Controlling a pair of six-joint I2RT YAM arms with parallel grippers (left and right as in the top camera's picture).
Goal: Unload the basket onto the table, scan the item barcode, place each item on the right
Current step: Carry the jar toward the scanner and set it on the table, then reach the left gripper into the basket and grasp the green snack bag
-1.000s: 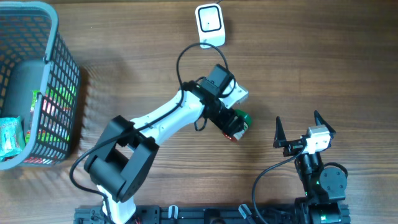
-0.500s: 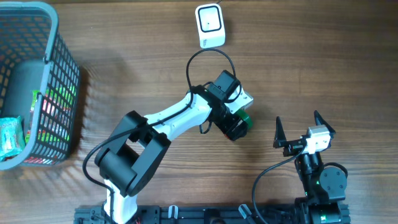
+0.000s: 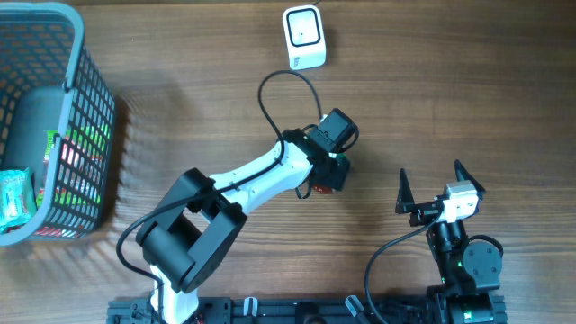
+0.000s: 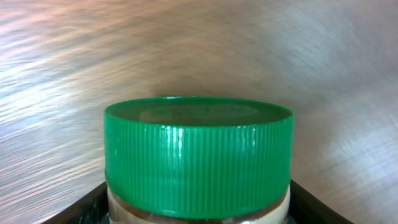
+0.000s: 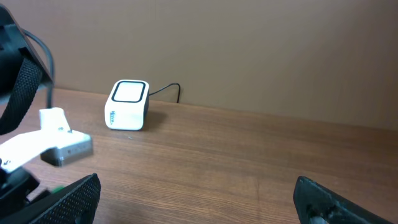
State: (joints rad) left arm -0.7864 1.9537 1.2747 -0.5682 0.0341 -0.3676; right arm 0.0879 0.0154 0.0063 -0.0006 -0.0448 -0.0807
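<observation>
The item is a jar with a ribbed green lid [image 4: 198, 155]; it fills the left wrist view, lid towards the camera. My left gripper [image 4: 198, 208] is shut on the jar, and a black finger [image 4: 93, 202] presses each side below the lid. From overhead the left gripper [image 3: 331, 173] covers the jar at the table's middle. Only a bit of green lid and red label shows there. The white barcode scanner [image 3: 304, 37] stands at the back edge, window up, and shows as a scanner [image 5: 129, 104] in the right wrist view. My right gripper [image 3: 432, 180] stands open and holds nothing.
A grey mesh basket [image 3: 76, 54] with several packaged goods stands at the left edge. The left arm's black cable [image 3: 270, 90] loops near it. The left arm's white link [image 5: 56, 143] shows at the left of the right wrist view.
My left gripper has turned and shifted slightly left over the jar, and its jaws have narrowed onto it. The jar is now mostly hidden from overhead. The right arm is still.
</observation>
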